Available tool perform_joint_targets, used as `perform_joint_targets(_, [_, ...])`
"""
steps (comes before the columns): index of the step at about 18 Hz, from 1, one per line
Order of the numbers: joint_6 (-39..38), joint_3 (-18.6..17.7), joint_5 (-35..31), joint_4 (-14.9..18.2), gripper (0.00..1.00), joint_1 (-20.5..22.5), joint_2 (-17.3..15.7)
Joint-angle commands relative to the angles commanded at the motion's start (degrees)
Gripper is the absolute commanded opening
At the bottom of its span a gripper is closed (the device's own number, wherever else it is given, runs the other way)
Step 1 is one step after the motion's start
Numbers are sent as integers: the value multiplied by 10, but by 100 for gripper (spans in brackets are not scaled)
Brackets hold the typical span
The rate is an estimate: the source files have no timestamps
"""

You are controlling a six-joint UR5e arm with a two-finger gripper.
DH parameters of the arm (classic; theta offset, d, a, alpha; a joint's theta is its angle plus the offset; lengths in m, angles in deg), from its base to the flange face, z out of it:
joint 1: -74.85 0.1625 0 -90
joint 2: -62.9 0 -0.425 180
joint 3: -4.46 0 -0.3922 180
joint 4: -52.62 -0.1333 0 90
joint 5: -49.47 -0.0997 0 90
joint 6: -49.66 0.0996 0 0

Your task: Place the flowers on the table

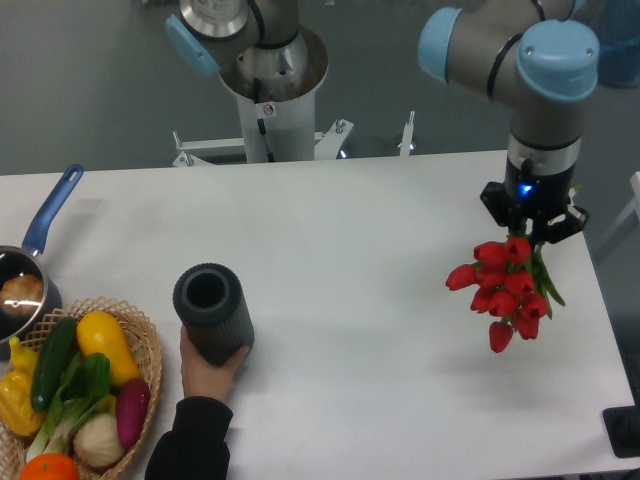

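Observation:
The flowers [503, 287] are a bunch of red tulips with green stems, hanging blooms-down at the right side of the white table [350, 250]. My gripper [533, 232] is shut on their stems from above and holds them above the tabletop; a faint shadow lies on the table below and left of them. The fingertips are mostly hidden behind the blooms and leaves.
A person's hand [208, 372] holds a dark ribbed cylindrical vase [212, 311] at the front left. A wicker basket of vegetables [150, 350] stands at the front left corner. A blue-handled pan [30, 270] sits at the left edge. The table's right edge is close to the flowers.

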Motion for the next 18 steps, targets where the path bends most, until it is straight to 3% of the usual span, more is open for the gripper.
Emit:
perform_joint_targets(6, [-10, -11, -1, 0, 2, -34, 13])
perform_joint_targets(10, [-28, -41, -1, -7, 3, -59, 18])
perform_joint_targets(11, [-29, -50, -1, -6, 6, -63, 18])
perform_joint_targets(14, [-29, -73, 1, -6, 29, -76, 19])
perform_joint_targets(18, [-35, -78, 9, -5, 43, -88, 21])
